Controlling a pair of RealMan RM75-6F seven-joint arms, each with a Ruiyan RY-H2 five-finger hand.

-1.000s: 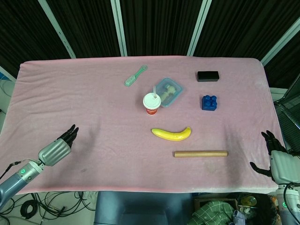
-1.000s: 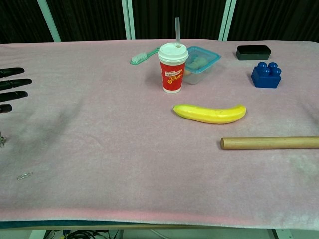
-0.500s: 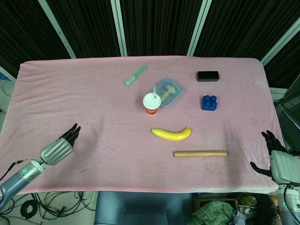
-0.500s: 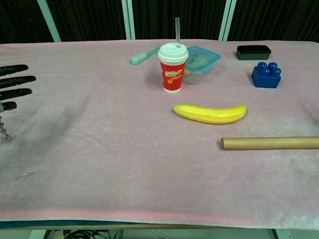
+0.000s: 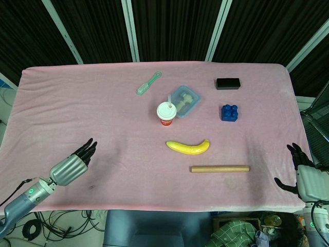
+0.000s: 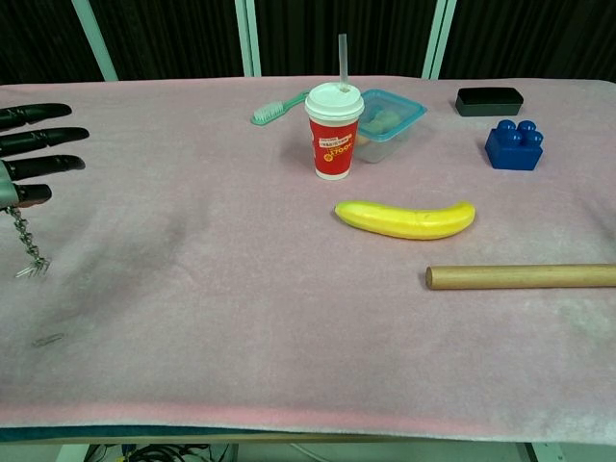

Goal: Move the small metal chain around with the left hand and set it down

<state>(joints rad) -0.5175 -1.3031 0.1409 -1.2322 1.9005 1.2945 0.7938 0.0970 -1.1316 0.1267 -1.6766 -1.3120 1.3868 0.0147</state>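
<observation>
In the chest view a small metal chain [image 6: 26, 243] dangles from under my left hand [image 6: 34, 154] at the far left edge, its lower end hanging just above the pink cloth. The hand's fingers stretch out flat to the right while the chain is pinched beneath them. From the head camera, my left hand [image 5: 73, 164] hovers over the near-left part of the table; the chain is hidden under it there. My right hand [image 5: 302, 172] waits off the table's near-right corner, fingers apart and holding nothing.
On the pink cloth [image 5: 103, 113] lie a green brush [image 5: 148, 83], a red cup with straw [image 5: 166, 113], a blue lidded box [image 5: 185, 100], a banana [image 5: 188, 147], a wooden rod [image 5: 220, 169], a blue block [image 5: 229, 112] and a black box [image 5: 228, 83].
My left hand has moved to the right and a little toward the table's middle, carrying the hanging chain with it. More of the chain now shows in the chest view. The right hand stayed still.
</observation>
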